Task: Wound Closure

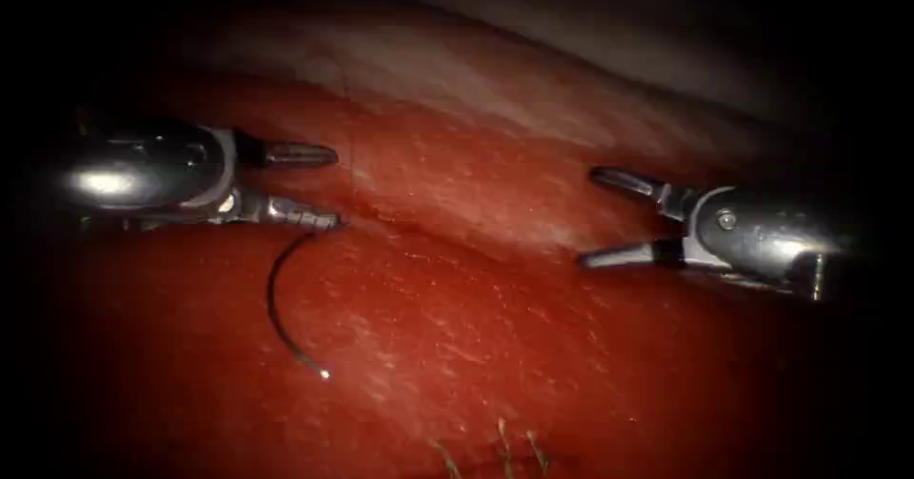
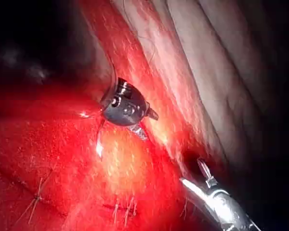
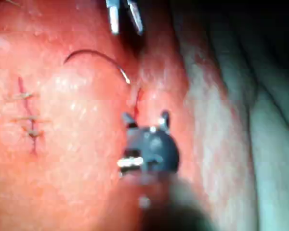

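Left tool (image 1: 324, 186): at the left of the endoscope frame, jaws spread wide and grasping nothing; the lower jaw's tip lies just beside one end of the needle, and contact cannot be told. Seen also in the left wrist view (image 2: 145, 123) and the right wrist view (image 3: 124, 18).
Right tool (image 1: 595, 217): at the right of the endoscope frame, jaws parted wide, holding nothing, well apart from the needle. Seen also in the right wrist view (image 3: 145, 118) and the left wrist view (image 2: 192, 173).
Needle (image 1: 273, 298): dark and curved, lying loose on the tissue surface at lower left of the endoscope frame, below the left tool; its lower end catches the light. Not held by either tool. Seen also in the right wrist view (image 3: 94, 55).
Tissue (image 1: 495, 346): red and wet across the endoscope frame, paler along the top.
Cut (image 1: 428, 236): a dark crease running between the two tools; the needle lies to its left.
Stitches (image 1: 500, 446): short thread ends at the bottom edge of the endoscope frame; seen also as a stitched row in the right wrist view (image 3: 26, 118).
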Tool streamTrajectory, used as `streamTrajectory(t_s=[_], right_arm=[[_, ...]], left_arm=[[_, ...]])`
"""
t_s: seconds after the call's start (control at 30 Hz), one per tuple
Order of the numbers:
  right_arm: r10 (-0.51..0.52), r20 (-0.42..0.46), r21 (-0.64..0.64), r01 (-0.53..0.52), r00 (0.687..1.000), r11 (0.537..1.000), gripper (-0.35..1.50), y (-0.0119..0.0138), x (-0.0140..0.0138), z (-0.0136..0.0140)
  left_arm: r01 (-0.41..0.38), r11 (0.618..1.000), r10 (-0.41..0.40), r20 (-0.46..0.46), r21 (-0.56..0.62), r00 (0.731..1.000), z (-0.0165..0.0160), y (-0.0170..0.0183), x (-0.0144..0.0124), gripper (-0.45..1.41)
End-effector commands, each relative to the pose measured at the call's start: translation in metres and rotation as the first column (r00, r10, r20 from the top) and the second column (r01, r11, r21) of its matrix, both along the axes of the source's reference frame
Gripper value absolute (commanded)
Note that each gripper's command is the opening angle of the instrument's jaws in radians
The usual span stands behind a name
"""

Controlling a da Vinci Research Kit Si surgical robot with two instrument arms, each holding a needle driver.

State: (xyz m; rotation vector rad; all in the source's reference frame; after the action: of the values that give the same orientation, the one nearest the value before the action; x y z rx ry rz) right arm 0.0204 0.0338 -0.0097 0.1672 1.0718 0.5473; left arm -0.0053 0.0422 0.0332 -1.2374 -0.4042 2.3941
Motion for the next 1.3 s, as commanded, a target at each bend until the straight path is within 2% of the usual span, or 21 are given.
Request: streamTrajectory(t_s=[0.03,0.27,0.43,0.47,0.5,0.57,0.7,0.83,0.87,1.03,1.2,1.23,1.3], right_arm=[[0.000,-0.003,-0.003,0.000,1.000,1.000,0.61,0.0004,0.0009,0.0001],[0.000,-0.003,-0.006,0.000,1.000,1.000,0.61,0.0004,0.0009,0.0005],[0.000,-0.006,-0.006,0.000,1.000,1.000,0.63,0.0001,0.0007,0.0001],[0.000,-0.007,-0.005,0.000,1.000,1.000,0.63,0.0002,0.0006,0.0001],[-0.001,-0.007,-0.005,0.000,1.000,1.000,0.63,0.0002,0.0006,0.0001],[0.000,-0.007,-0.007,0.000,1.000,1.000,0.63,0.0001,0.0006,0.0002],[0.000,-0.007,-0.007,0.000,1.000,1.000,0.64,-0.0001,0.0008,0.0001],[-0.001,-0.004,-0.006,0.001,1.000,1.000,0.64,-0.0001,0.0008,0.0001],[-0.001,-0.004,-0.006,0.001,1.000,1.000,0.64,-0.0001,0.0008,0.0001],[-0.002,-0.005,-0.008,0.002,1.000,1.000,0.64,-0.0002,0.0008,0.0003],[-0.002,-0.005,-0.009,0.002,1.000,1.000,0.64,-0.0003,0.0007,0.0004],[-0.002,-0.005,-0.009,0.002,1.000,1.000,0.64,-0.0003,0.0007,0.0004],[-0.002,-0.005,-0.009,0.002,1.000,1.000,0.64,-0.0003,0.0007,0.0004]], left_arm=[[-0.002,1.000,0.002,0.002,0.000,1.000,0.0006,-0.0004,-0.0005,0.54],[-0.004,1.000,0.004,0.003,0.000,1.000,0.0005,-0.0006,-0.0003,0.54],[-0.101,0.994,0.102,-0.008,0.033,0.995,0.0000,-0.0014,0.0005,0.54],[-0.156,0.986,0.157,-0.021,0.053,0.987,-0.0003,-0.0018,0.0010,0.54],[-0.173,0.983,0.174,-0.026,0.054,0.984,-0.0004,-0.0019,0.0012,0.54],[-0.273,0.959,0.277,-0.054,0.070,0.959,-0.0008,-0.0023,0.0018,0.54],[-0.381,0.920,0.389,-0.086,0.088,0.917,-0.0009,-0.0021,0.0014,0.54],[-0.457,0.885,0.464,-0.112,0.084,0.878,-0.0007,-0.0020,-0.0002,0.54],[-0.457,0.885,0.464,-0.112,0.084,0.878,-0.0007,-0.0020,-0.0002,0.54],[-0.569,0.814,0.580,-0.108,0.118,0.807,-0.0015,-0.0032,-0.0016,0.56],[-0.633,0.762,0.647,-0.105,0.140,0.756,-0.0020,-0.0046,-0.0021,0.59],[-0.653,0.743,0.668,-0.110,0.147,0.736,-0.0019,-0.0051,-0.0023,0.59],[-0.674,0.722,0.691,-0.118,0.154,0.713,-0.0015,-0.0058,-0.0025,0.60]])
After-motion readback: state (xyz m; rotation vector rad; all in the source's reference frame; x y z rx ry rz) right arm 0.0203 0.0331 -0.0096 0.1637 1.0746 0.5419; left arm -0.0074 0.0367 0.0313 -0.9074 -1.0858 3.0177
